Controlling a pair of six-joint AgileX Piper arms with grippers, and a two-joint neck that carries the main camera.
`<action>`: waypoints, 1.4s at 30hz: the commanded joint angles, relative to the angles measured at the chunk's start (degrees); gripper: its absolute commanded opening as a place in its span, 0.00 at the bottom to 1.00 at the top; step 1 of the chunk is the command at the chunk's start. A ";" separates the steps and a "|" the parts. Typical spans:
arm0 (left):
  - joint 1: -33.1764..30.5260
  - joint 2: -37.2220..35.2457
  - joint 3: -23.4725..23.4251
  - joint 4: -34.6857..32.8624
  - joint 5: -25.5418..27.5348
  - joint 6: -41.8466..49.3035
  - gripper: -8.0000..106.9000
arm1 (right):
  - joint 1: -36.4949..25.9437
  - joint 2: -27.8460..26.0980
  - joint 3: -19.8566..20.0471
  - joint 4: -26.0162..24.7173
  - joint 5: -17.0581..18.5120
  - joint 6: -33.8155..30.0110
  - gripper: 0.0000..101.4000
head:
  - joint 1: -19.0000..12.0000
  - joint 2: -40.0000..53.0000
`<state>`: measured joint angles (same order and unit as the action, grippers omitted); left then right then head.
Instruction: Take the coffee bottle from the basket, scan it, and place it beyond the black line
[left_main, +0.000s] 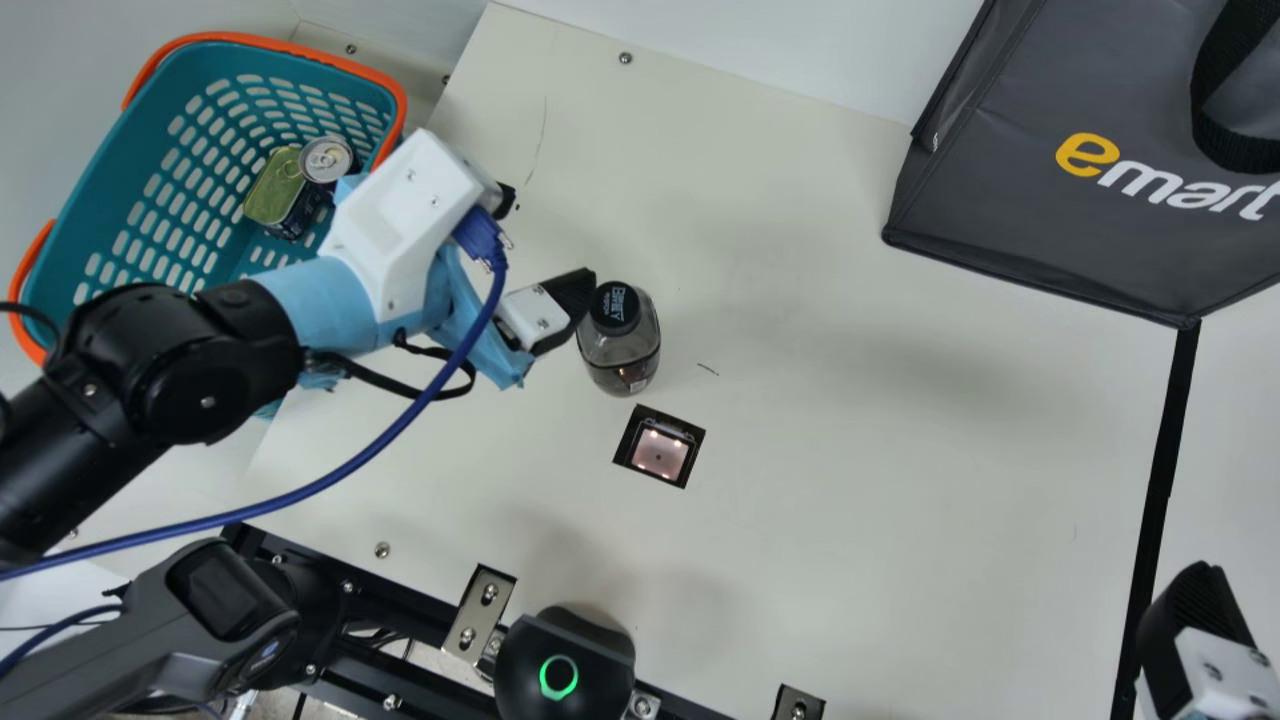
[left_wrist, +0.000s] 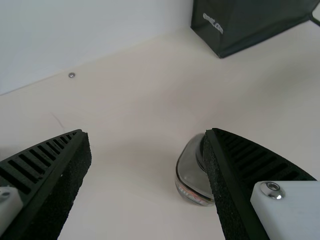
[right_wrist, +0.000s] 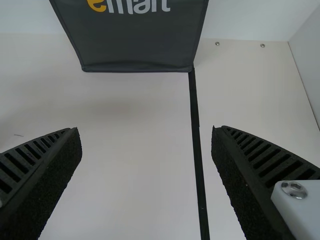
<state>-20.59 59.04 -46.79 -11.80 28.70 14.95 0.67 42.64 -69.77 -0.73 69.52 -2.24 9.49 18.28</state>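
Coffee bottle (left_main: 620, 345) first: it stands, upright as far as I can judge, on the bare counter (left_main: 850, 480) outside the basket (left_main: 392, 90), and my left tool (left_wrist: 147, 134) is by far the nearer one. That tool is spread wide with nothing in its grasp. What matters now is that the bottle sits off to one side of the gap rather than centred in it. From my left wrist view it is partly hidden behind one finger (left_wrist: 235, 185), and the main view puts that same fingertip right beside the cap; whether they touch, I cannot tell. To take hold, I judge I must slide the left tool across toward the bottle and the scanner window (left_main: 660, 455), so the body comes between the fingers; closing or dropping straight down from here could knock it over. The scanner window lies just beside the bottle's base, on the side toward my camera, so the carry to it should be short. I cannot tell whether a scan has registered. My right tool (right_wrist: 147, 131) is open and holding nothing, well apart, over by the black line (left_main: 1165, 450), which the bottle has yet to cross.
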 joint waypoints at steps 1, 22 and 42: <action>0.51 -0.68 0.31 0.40 -0.86 -0.50 0.85 | 0.00 0.00 0.00 0.00 0.00 0.00 0.90 | -1.57 0.14; 6.87 -5.80 5.62 8.13 -7.66 -4.60 0.85 | 0.00 0.00 0.00 0.00 0.01 0.00 0.90 | -1.57 0.14; 13.06 -6.09 7.26 15.35 -10.59 -9.93 0.85 | 0.00 0.00 0.00 0.00 0.01 0.00 0.90 | -1.57 0.14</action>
<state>-7.72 52.99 -39.59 3.39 18.13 5.25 0.67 42.64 -69.77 -0.73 69.53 -2.24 9.49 18.28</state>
